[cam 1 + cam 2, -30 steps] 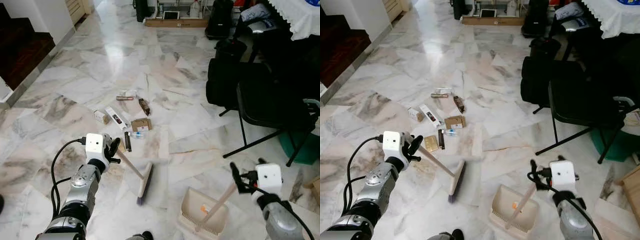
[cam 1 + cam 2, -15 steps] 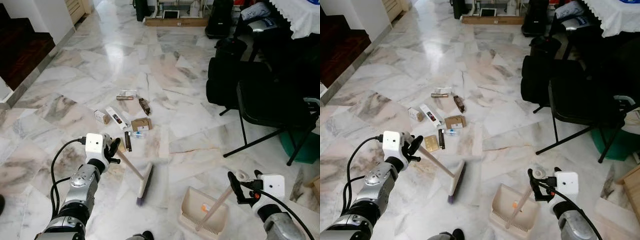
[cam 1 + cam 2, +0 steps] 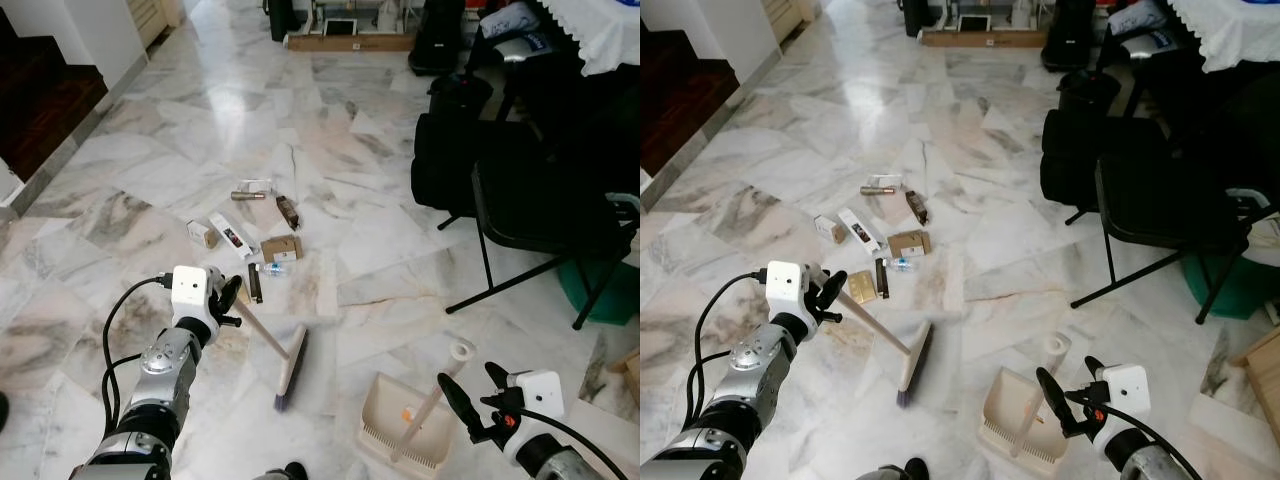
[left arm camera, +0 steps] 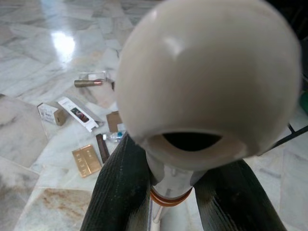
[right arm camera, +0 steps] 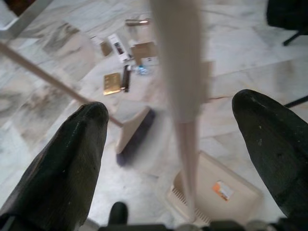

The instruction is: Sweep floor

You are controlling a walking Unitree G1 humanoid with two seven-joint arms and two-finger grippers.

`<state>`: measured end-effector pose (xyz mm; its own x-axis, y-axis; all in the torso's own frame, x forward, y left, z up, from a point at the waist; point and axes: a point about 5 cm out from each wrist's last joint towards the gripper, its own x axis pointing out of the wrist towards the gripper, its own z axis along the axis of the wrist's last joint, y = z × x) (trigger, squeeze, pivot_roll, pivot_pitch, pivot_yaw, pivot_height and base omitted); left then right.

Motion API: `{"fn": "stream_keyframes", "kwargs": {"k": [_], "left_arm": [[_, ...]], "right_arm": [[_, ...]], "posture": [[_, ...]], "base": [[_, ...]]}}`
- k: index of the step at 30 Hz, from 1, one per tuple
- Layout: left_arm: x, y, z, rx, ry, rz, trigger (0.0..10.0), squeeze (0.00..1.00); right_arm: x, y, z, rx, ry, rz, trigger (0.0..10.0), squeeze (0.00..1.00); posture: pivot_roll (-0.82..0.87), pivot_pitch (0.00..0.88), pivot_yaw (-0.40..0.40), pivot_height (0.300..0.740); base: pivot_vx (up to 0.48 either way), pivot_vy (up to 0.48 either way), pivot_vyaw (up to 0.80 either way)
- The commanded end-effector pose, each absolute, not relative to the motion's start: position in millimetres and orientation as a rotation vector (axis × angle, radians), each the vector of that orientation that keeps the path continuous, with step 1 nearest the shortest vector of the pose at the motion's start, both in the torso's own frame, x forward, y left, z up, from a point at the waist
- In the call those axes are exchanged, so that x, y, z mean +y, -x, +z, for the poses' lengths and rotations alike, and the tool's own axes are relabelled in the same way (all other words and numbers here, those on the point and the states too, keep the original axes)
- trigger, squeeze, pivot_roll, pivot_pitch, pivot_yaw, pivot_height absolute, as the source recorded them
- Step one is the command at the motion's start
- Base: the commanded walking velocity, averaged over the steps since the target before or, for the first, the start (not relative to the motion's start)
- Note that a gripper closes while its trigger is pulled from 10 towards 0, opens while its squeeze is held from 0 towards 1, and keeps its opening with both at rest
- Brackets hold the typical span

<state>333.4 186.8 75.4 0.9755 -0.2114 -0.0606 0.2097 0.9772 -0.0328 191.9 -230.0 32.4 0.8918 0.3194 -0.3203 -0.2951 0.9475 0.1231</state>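
1. Cream-handled broom with a dark-bristled head (image 3: 289,368) lies low centre of the head views, bristles on the white veined marble floor (image 3: 330,110).
2. Left gripper (image 3: 229,297) sits lower left, its two fingers closed on the broom's handle — the left wrist view shows the handle's rounded end cap between the black fingers (image 4: 120,187).
3. Cream plastic dustpan with a long handle (image 3: 410,425) rests lower right, beside the broom head.
4. Right gripper (image 5: 178,125) is spread wide, fingers either side of the dustpan handle, not touching — clearest in the right wrist view.
5. Scattered small boxes and wrappers (image 3: 245,235) lie mid-frame, above the broom.
6. Black folding chair (image 3: 545,225) stands at right.
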Motion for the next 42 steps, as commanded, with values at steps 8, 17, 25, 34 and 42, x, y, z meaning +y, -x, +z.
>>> {"fn": "stream_keyframes", "kwargs": {"k": [8, 17, 25, 34, 42], "left_arm": [[187, -336, 80, 0.047, 0.024, -0.218, 10.0, 0.00], [187, -335, 79, 0.052, 0.023, -0.219, 10.0, 0.00], [187, -336, 80, 0.053, 0.019, -0.225, 10.0, 0.00], [188, -336, 80, 0.053, 0.015, -0.224, 10.0, 0.00], [186, -337, 80, 0.050, 0.016, -0.228, 10.0, 0.00]], "right_arm": [[-217, -176, 16, 0.479, -0.040, 0.428, 10.0, 0.00], [-205, -163, -4, 0.612, -0.006, 0.476, 10.0, 0.00], [-210, -178, -21, 0.685, 0.089, 0.272, 10.0, 0.00], [-195, -188, -28, 0.655, 0.103, 0.201, 10.0, 0.00], [-209, -196, -36, 0.655, 0.161, -0.042, 10.0, 0.00]], "posture": [[0.03, 0.114, 0.094, 0.740], [0.03, 0.113, 0.097, 0.740], [0.04, 0.111, 0.099, 0.740], [0.04, 0.104, 0.097, 0.740], [0.04, 0.096, 0.097, 0.740]], "base": [[0.000, 0.000, 0.00], [0.000, 0.000, 0.00], [0.000, 0.000, 0.00], [0.000, 0.000, 0.00], [0.000, 0.000, 0.00]]}}
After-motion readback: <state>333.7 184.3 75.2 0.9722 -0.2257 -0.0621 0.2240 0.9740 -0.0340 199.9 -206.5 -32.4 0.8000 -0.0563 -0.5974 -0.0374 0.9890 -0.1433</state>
